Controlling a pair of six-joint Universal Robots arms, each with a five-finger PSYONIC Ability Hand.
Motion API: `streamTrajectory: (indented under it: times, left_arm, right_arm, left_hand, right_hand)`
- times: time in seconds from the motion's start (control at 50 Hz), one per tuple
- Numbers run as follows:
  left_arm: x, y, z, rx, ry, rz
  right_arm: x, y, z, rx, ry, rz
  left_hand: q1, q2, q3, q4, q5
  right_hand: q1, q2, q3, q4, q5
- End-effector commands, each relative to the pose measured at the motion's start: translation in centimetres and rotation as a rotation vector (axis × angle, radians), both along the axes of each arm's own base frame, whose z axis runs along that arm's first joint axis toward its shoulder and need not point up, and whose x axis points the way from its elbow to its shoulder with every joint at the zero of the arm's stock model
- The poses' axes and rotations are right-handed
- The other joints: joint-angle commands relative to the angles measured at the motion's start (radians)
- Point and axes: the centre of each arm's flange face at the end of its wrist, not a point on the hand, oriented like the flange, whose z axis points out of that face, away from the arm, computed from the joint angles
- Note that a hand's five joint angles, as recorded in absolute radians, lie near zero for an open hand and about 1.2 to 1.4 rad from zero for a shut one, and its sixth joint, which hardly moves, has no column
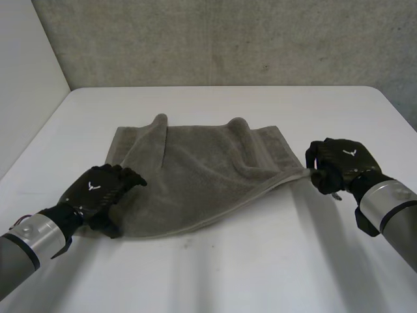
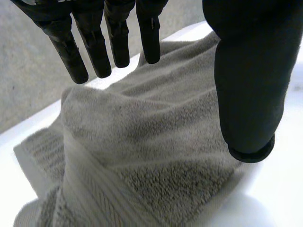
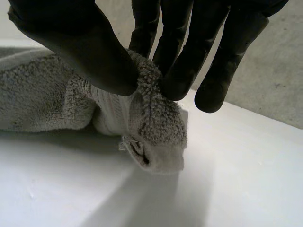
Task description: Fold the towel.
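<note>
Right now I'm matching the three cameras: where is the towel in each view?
Head view: the towel lies mid-table, the left hand at its near left corner, the right hand pinching its right corner.
Left wrist view: rumpled towel below the left hand's straight fingers.
Right wrist view: towel corner pinched between thumb and fingers.
Shared landmark: the white table.

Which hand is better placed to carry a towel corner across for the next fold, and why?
Probably the right hand: it pinches the right corner of the towel between thumb and fingers. The left hand is open over its corner, fingers straight, gripping nothing.
</note>
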Motion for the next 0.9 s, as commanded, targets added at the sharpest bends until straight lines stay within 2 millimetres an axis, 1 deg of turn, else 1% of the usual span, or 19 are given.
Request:
streamTrajectory:
  times: [0.02,0.2,0.34,0.54,0.56,0.58,0.62,0.64,0.68,0.7,0.72,0.74,0.78,0.8,0.82,0.84,0.86,0.88,0.9]
  left_arm:
    - [0.4,-0.7,-0.6,0.027,-0.03,0.065]
    - [0.2,-0.5,-1.6,0.036,-0.085,0.071]
    - [0.4,-0.8,-2.2,0.017,-0.152,0.087]
    - [0.6,-0.9,-2.5,0.025,-0.167,0.103]
    - [0.6,-1.0,-2.5,0.023,-0.165,0.104]
    - [0.6,-1.0,-2.5,0.023,-0.165,0.104]
    - [0.6,-1.1,-2.5,0.019,-0.165,0.106]
    - [0.6,-1.1,-2.5,0.019,-0.165,0.106]
    - [0.6,-1.2,-2.5,0.014,-0.164,0.103]
    - [0.6,-1.2,-2.5,0.014,-0.164,0.103]
    - [0.7,-1.3,-2.5,0.013,-0.163,0.105]
    - [0.7,-1.3,-2.5,0.013,-0.163,0.105]
    - [0.6,-1.5,-2.3,0.003,-0.162,0.105]
    - [0.6,-1.5,-2.3,0.003,-0.162,0.105]
    - [0.7,-1.6,-2.4,0.001,-0.162,0.108]
    - [0.7,-1.7,-2.3,-0.006,-0.161,0.109]
    - [0.7,-1.7,-2.3,-0.006,-0.161,0.109]
    - [0.7,-1.8,-2.3,-0.014,-0.161,0.109]
    - [0.7,-2.0,-2.3,-0.024,-0.161,0.11]
  right_arm:
    - [-1.0,-0.5,0.9,0.014,-0.06,-0.028]
    - [-1.1,-0.2,1.7,0.041,-0.099,-0.012]
    - [-1.1,-0.2,1.7,0.039,-0.1,-0.013]
    - [-1.5,-0.3,1.6,0.042,-0.098,-0.019]
    - [-1.5,-0.3,1.5,0.047,-0.098,-0.021]
    - [-1.5,-0.3,1.5,0.047,-0.098,-0.021]
    - [-1.5,-0.2,1.5,0.045,-0.095,-0.017]
    - [-1.5,-0.2,1.5,0.045,-0.095,-0.017]
    - [-1.5,-0.2,1.4,0.045,-0.095,-0.017]
    - [-1.5,-0.2,1.4,0.045,-0.095,-0.017]
    - [-1.5,-0.2,1.4,0.044,-0.093,-0.016]
    - [-1.5,-0.2,1.4,0.045,-0.092,-0.016]
    - [-1.4,-0.1,1.3,0.045,-0.092,-0.015]
    - [-1.5,-0.2,1.3,0.044,-0.092,-0.016]
    - [-1.5,-0.2,1.3,0.044,-0.092,-0.016]
    - [-1.5,-0.1,1.2,0.047,-0.092,-0.016]
    - [-1.5,-0.1,1.2,0.047,-0.092,-0.016]
    - [-1.5,-0.1,1.2,0.047,-0.09,-0.016]
    - [-1.5,0.0,1.2,0.045,-0.089,-0.017]
  left_hand:
    - [0.063,0.062,0.062,0.064,0.059]
    - [0.063,0.062,0.062,0.064,0.059]
    - [0.069,0.068,0.068,0.07,0.065]
    - [0.118,0.117,0.118,0.119,0.114]
    - [0.177,0.176,0.176,0.178,0.173]
    - [0.177,0.176,0.177,0.178,0.173]
    - [0.373,0.372,0.372,0.374,0.369]
    - [0.374,0.373,0.373,0.375,0.37]
    - [0.5,0.499,0.499,0.501,0.496]
    - [0.5,0.499,0.499,0.501,0.496]
    - [0.582,0.581,0.581,0.583,0.578]
    - [0.582,0.581,0.582,0.583,0.578]
    - [0.691,0.69,0.69,0.692,0.687]
    - [0.691,0.69,0.69,0.692,0.687]
    - [0.752,0.751,0.751,0.753,0.748]
    - [0.869,0.868,0.868,0.87,0.865]
    - [0.87,0.869,0.869,0.871,0.866]
    - [1.004,1.002,1.003,1.004,0.999]
    - [1.005,1.004,1.004,1.006,1.001]
  right_hand:
    - [0.06,0.074,0.057,0.055,0.056]
    - [0.06,0.074,0.057,0.055,0.056]
    - [0.06,0.074,0.057,0.055,0.056]
    - [0.06,0.074,0.057,0.055,0.056]
    - [0.06,0.074,0.057,0.055,0.056]
    - [0.06,0.074,0.057,0.055,0.056]
    - [0.06,0.074,0.057,0.055,0.056]
    - [0.06,0.074,0.057,0.055,0.056]
    - [0.06,0.074,0.057,0.055,0.056]
    - [0.06,0.074,0.057,0.055,0.056]
    - [0.06,0.074,0.057,0.055,0.056]
    - [0.06,0.074,0.057,0.055,0.056]
    - [0.06,0.074,0.057,0.055,0.056]
    - [0.06,0.074,0.057,0.055,0.056]
    - [0.06,0.074,0.057,0.055,0.056]
    - [0.06,0.074,0.057,0.055,0.056]
    - [0.06,0.074,0.057,0.055,0.056]
    - [0.06,0.074,0.057,0.055,0.056]
    - [0.06,0.074,0.057,0.055,0.056]
